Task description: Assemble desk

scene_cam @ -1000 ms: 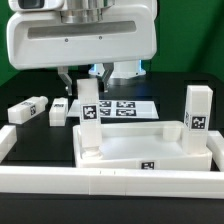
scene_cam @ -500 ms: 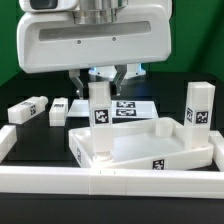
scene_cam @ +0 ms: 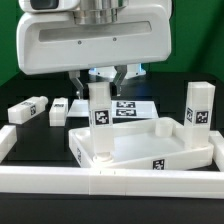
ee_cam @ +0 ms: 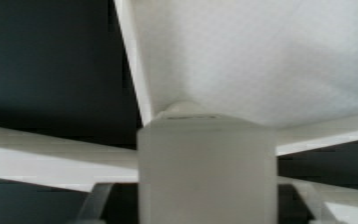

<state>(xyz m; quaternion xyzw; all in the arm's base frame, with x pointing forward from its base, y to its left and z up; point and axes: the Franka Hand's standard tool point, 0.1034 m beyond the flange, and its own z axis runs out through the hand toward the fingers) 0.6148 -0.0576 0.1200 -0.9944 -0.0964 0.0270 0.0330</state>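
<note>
Now the gripper [scene_cam: 98,86], jaws part-closed on a leg [scene_cam: 99,116], stands it upright at the tabletop [scene_cam: 125,160] corner, left of centre. Next, probably, comes seating it firmly in the socket.

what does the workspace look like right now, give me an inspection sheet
surface: black table, with white border rails along its front and sides
job's things: tabletop lying rim up; gripped leg upright at its corner on the exterior view's left; standing leg upright at its end on the exterior view's right; two loose legs lying on the table
clutter: marker board behind the tabletop; nothing else seen
grippers: pincer closed on the gripped leg's top
cables: nothing seen
surroundings: green backdrop
</note>
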